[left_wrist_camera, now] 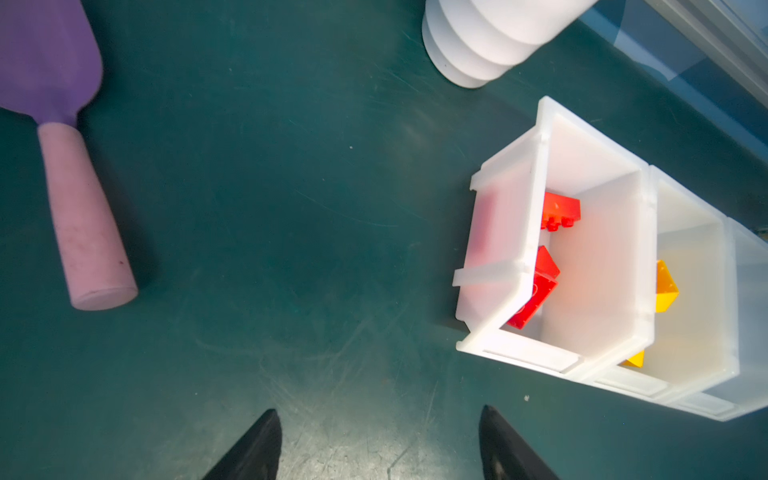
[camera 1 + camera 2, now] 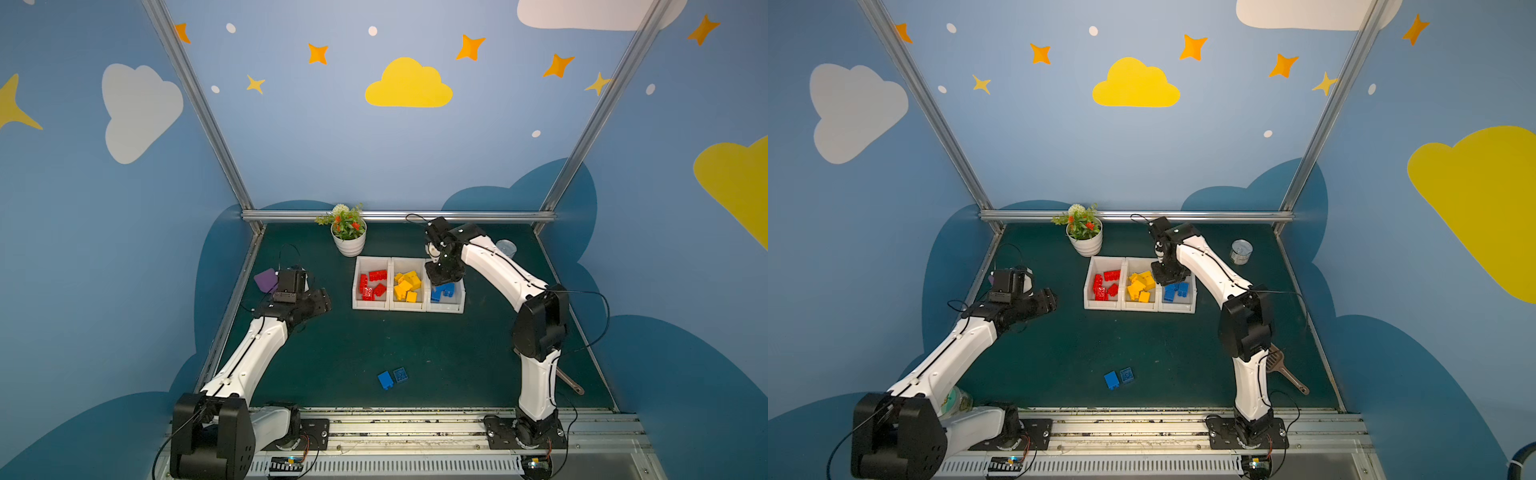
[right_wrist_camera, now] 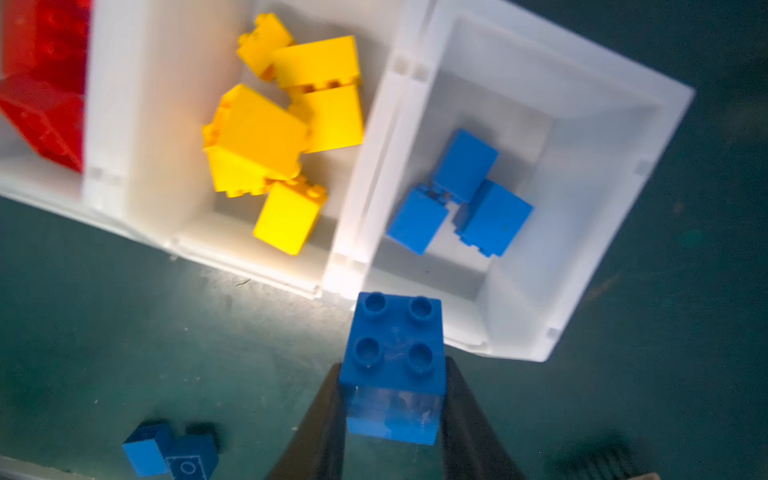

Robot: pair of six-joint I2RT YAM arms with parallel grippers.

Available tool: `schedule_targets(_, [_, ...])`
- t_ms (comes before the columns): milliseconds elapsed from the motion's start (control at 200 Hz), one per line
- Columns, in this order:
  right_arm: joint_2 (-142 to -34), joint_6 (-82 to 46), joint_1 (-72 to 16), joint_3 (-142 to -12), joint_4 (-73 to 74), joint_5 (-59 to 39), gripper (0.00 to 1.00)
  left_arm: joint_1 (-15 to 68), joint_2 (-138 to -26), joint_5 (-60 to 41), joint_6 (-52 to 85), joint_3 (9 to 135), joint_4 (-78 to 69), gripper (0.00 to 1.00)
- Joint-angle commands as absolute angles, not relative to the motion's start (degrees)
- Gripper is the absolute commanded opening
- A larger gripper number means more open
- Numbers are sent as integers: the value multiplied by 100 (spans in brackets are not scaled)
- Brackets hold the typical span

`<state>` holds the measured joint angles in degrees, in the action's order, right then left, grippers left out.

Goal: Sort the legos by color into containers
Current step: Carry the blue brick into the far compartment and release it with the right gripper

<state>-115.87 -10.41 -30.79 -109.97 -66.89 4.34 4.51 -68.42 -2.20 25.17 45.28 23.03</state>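
Three joined white containers (image 2: 371,306) (image 2: 1102,306) stand mid-table, holding red legos (image 2: 372,284), yellow legos (image 2: 407,284) and blue legos (image 2: 442,293), one color per bin. My right gripper (image 3: 393,362) (image 2: 442,276) hovers at the blue bin (image 3: 582,208), shut on a blue lego (image 3: 395,332) whose studs face the camera. Two more blue legos (image 2: 392,378) (image 3: 170,453) lie together on the green mat near the front edge. My left gripper (image 1: 380,409) (image 2: 320,301) hangs open over bare mat left of the red bin (image 1: 498,232), holding nothing.
A white flower pot (image 2: 349,245) stands behind the bins and a silver can (image 2: 1241,251) at the back right. A purple scoop with a pink handle (image 1: 45,54) lies at the left edge. A brown scoop (image 2: 1287,370) lies by the right arm's base.
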Motion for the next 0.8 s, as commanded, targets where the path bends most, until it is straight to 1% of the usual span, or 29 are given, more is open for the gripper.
schedule_targets(0, [-11846,-892,-2918,-11128,-6769,504,25,431,-6744,-438,2561,4499,2206,75])
schedule_targets(115, [-11938,-929,-2763,-11092,-6667,427,25,440,-6698,-459,2590,4447,2215,75])
schedule_targets(150, [-11953,-940,-2723,-11092,-6656,401,26,433,-6687,-465,2590,4438,2219,75])
schedule_targets(175, [-11959,-948,-2704,-11092,-6649,379,30,442,-6672,-466,2587,4425,2221,75])
schedule_targets(225, [-11954,-960,-2692,-11085,-6636,361,45,433,-6656,-466,2599,4416,2224,75])
schedule_targets(265, [-11948,-974,-2688,-11083,-6635,345,54,436,-6656,-474,2588,4403,2228,75])
schedule_targets(300, [-11936,-988,-2689,-11076,-6627,352,58,438,-6651,-496,2590,4409,2223,75])
schedule_targets(365, [-11908,-987,-2686,-11048,-6615,360,62,441,-6661,-527,2578,4417,2200,75])
schedule_targets(531, [-11856,-1032,-2673,-10979,-6579,334,65,440,-6670,-536,2568,4408,2193,75])
schedule_targets(796, [-11780,-1070,-2674,-10917,-6565,282,65,462,-6660,-571,2549,4411,2204,76])
